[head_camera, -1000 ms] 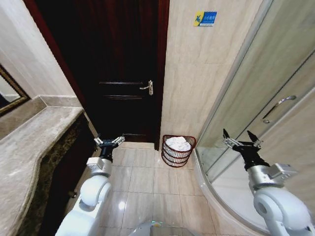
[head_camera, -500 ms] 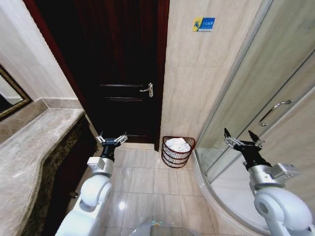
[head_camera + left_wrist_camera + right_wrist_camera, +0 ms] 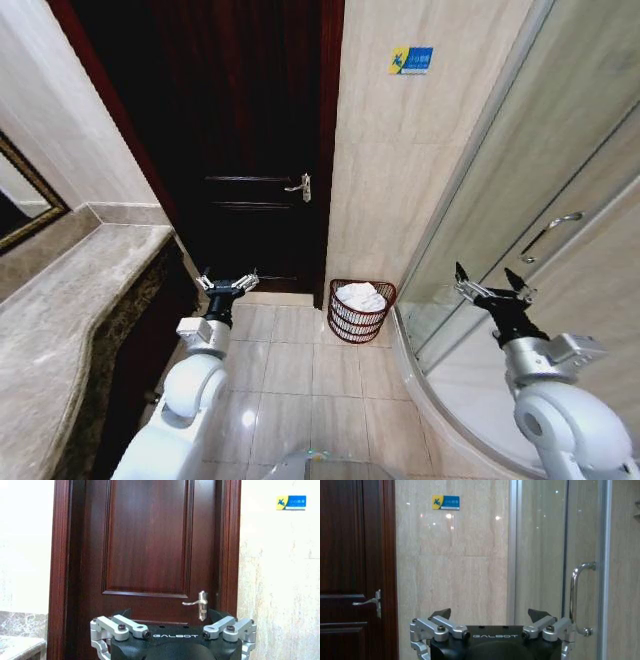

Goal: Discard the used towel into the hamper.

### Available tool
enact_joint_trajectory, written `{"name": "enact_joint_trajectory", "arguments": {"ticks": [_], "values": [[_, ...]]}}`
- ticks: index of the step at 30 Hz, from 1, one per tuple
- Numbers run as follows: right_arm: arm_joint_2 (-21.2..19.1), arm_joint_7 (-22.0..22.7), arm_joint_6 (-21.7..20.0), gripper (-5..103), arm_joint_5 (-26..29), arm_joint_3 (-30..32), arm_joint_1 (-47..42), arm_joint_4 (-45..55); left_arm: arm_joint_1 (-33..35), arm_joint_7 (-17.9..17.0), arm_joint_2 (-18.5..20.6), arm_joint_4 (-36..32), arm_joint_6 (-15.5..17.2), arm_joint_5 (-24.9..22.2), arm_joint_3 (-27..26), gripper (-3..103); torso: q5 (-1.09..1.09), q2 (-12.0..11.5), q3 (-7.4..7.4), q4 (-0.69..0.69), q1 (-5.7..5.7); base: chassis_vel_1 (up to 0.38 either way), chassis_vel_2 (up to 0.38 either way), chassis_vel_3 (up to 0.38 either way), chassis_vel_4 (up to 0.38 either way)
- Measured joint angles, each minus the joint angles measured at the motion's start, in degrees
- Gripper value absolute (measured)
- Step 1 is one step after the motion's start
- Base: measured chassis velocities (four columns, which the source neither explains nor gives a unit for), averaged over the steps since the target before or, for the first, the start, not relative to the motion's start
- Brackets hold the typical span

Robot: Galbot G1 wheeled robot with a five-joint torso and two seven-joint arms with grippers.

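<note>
Towel [image 3: 360, 296] lies in hamper [image 3: 357, 322] on floor by door [image 3: 250, 150] — left gripper [image 3: 227, 284] & right gripper [image 3: 493, 286] both held up w/ fingers spread, empty.

Bare floor tiles [image 3: 290, 365] lead to the hamper [image 3: 360, 310], flanked by door [image 3: 240, 150] and shower glass [image 3: 480, 240].

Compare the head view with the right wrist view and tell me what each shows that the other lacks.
Head view alone: the hamper on the floor with a white towel inside, the open left hand, and the counter. Right wrist view alone: the GALBOT lettering on the right gripper. Shared: the open right hand, the blue sign, the door handle and the shower door handle.
</note>
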Motion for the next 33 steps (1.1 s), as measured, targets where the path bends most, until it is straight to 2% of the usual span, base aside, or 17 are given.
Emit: {"name": "enact_joint_trajectory", "arguments": {"ticks": [20, 23, 33], "values": [[0.84, 0.16, -0.46, 100, -0.96, -1.34, -0.34, 1.16, 0.56, 0.27, 0.33, -1.05, -0.59, -0.52, -0.45, 100, 0.00, 7.23, 3.89, 0.00, 3.34, 0.000, 0.000, 0.000, 0.000], [0.86, 0.21, -0.46, 100, -0.59, -0.37, -0.83, 1.20, 0.83, -0.33, 0.10, -1.29, -1.54, -0.30, 0.55, 100, 0.00, 8.93, 4.79, 0.00, 4.15, 0.000, 0.000, 0.000, 0.000], [0.80, 0.03, -1.88, 100, 0.43, 0.64, -2.01, 2.35, 2.05, -1.56, -0.38, -2.35, -1.57, 1.22, 0.69, 100, 0.00, 9.43, 5.07, 0.01, 4.41, 0.000, 0.000, 0.000, 0.000]]}}
